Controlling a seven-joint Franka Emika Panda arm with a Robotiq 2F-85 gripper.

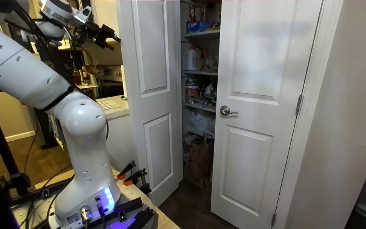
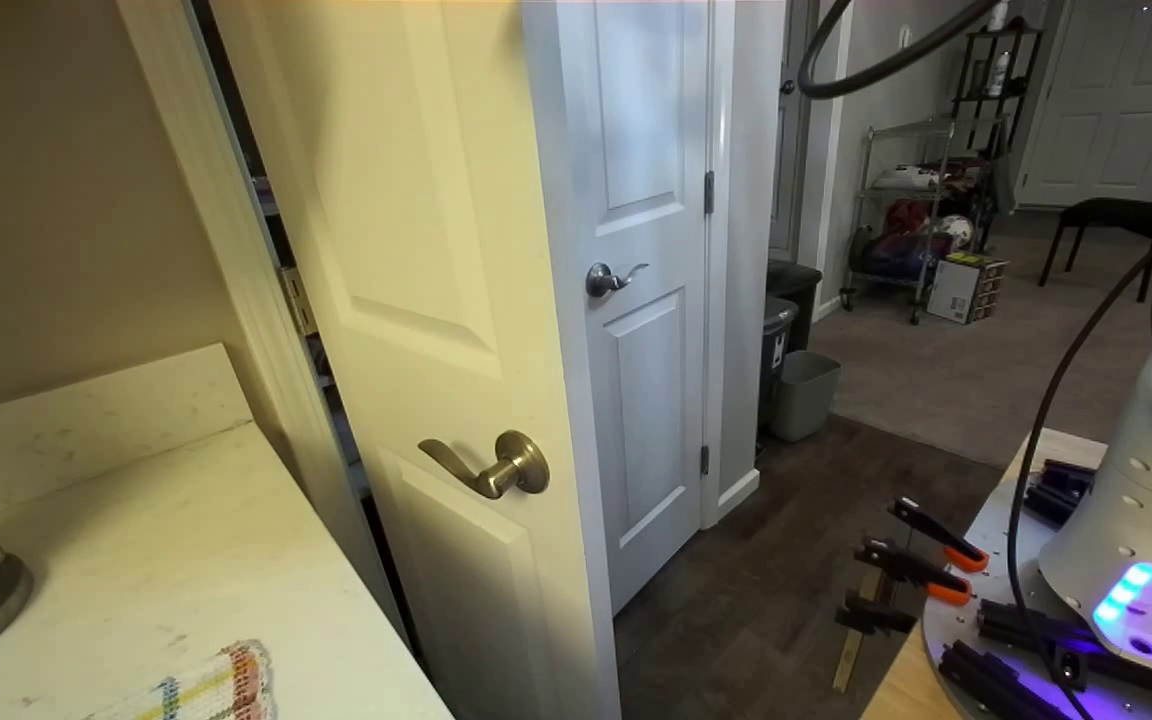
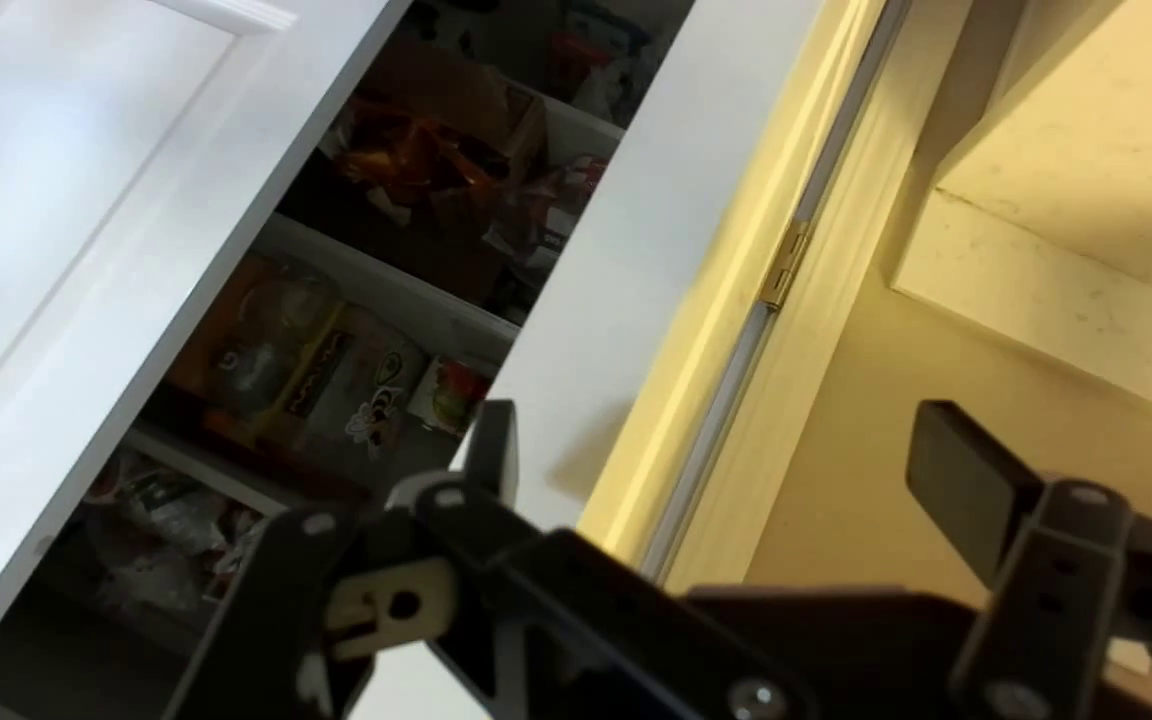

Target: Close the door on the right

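Beside the edge of the counter [image 2: 136, 540], the door [image 2: 436, 370] stands ajar; you're probably lining up, end effector [image 3: 726, 470] wide (contact unclear); next, push it closed.

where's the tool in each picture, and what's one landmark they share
In an exterior view: the tool, open, at upper left.
In an exterior view: not shown; the robot's base is at lower right.
In the wrist view: the tool, open, across the lower half.
Shared landmark: the countertop, in the left half of both exterior views, upper right in the wrist view.
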